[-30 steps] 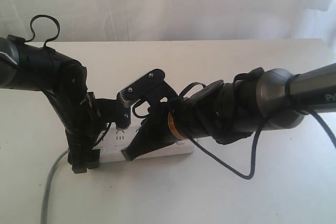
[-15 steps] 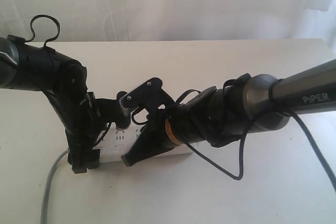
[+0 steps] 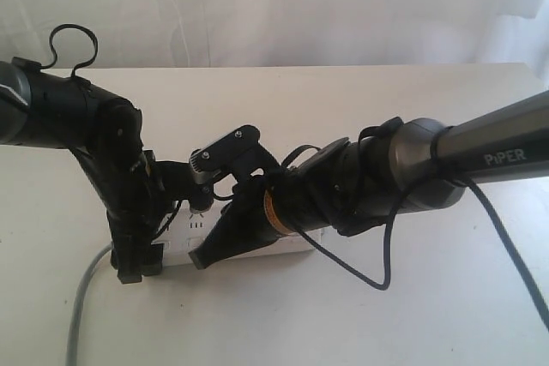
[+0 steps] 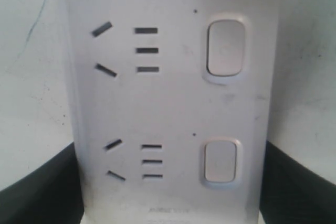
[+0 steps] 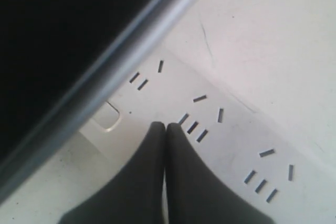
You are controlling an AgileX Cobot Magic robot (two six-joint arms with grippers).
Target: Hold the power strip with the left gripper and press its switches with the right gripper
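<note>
**Strip clamped at its cord end on a white table**

The table (image 3: 360, 100) is plain white with faint scuff marks, and a white curtain (image 3: 300, 6) hangs behind it. The strip (image 4: 173, 108) lies flat towards the left front of the exterior view, and its grey cord (image 3: 79, 315) trails towards the near edge. The left gripper (image 3: 137, 267) stands wide, with its fingers (image 4: 37, 192) against the strip's two long edges by the cord end. The right gripper (image 5: 166, 128) is closed and empty. Its tips are down at the strip's face, between one of the switches (image 5: 107, 118) and a socket group (image 5: 193, 125); whether they touch cannot be told. The right arm (image 3: 480, 160) is lettered "PiPER". Small print (image 4: 163, 210) on the strip is too blurred to read.
</note>
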